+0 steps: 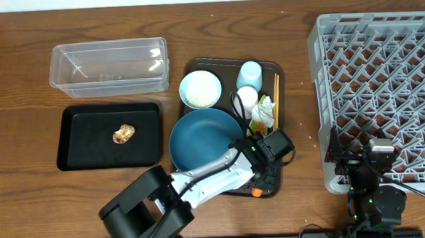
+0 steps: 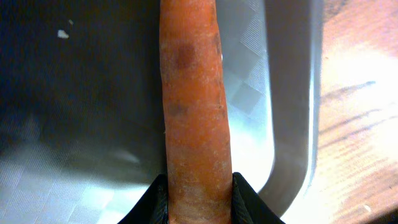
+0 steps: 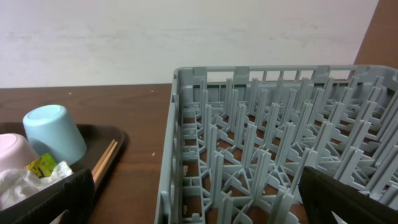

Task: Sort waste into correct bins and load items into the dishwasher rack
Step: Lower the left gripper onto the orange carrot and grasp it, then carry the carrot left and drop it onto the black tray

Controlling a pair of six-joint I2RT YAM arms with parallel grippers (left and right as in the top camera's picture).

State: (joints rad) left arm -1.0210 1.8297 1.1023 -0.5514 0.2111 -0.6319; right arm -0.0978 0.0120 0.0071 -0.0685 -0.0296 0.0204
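Observation:
My left gripper is shut on the orange carrot at the front right corner of the dark-brown serving tray. In the left wrist view the carrot runs up from between the black fingers, over the tray's floor. On the tray are the blue plate, pale-blue bowl, pale-blue cup, whitish-pink cup, wrapper and tissue and chopsticks. The brown food lump lies in the black tray. My right gripper is open and empty at the grey rack's front left corner.
The clear tub stands behind the black tray. A white rice grain lies on the serving tray's floor. The right wrist view shows the rack, pale-blue cup, wrapper and chopsticks.

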